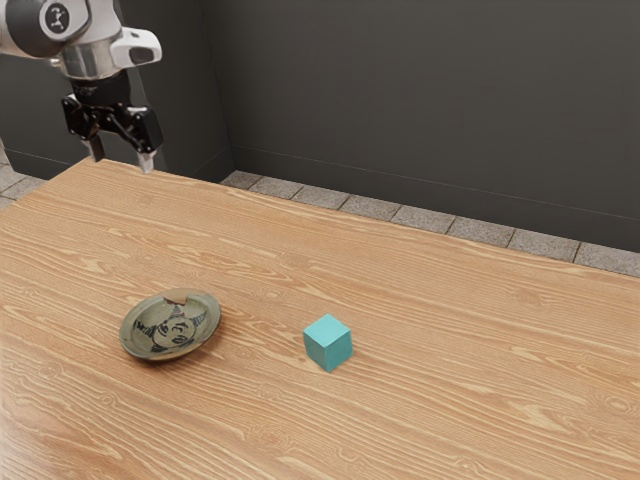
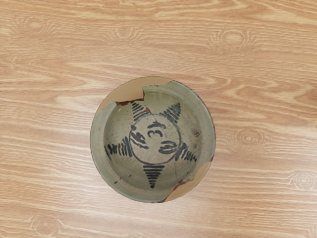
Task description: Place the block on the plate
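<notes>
Gaping wide, jaws hang above the table (image 1: pixel 450 420).

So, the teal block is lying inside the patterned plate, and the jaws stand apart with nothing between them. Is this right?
Not quite: the block rests on the table, beside the plate and not touching it, as the exterior view shows. The jaws do stand apart and empty.
</notes>
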You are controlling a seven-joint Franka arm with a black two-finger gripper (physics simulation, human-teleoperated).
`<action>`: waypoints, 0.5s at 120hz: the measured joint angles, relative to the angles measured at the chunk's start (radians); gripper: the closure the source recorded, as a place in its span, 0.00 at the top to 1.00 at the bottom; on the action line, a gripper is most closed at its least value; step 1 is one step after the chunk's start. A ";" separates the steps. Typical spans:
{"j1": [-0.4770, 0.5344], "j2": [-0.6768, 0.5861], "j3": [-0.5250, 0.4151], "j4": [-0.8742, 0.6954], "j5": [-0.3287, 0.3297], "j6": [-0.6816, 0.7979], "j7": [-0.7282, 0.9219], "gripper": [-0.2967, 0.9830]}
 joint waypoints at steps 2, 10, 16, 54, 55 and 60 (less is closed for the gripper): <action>0.000 0.002 0.000 0.001 0.000 0.001 0.000 0.77; 0.001 0.005 -0.001 0.004 0.001 0.003 -0.002 0.77; 0.001 0.005 -0.002 0.004 0.001 0.004 -0.002 0.77; 0.004 0.225 -0.064 -0.009 -0.040 0.052 -0.005 0.77; -0.001 0.230 -0.068 -0.009 -0.042 0.055 -0.005 0.77; -0.025 0.260 -0.086 -0.008 -0.046 0.076 -0.006 0.77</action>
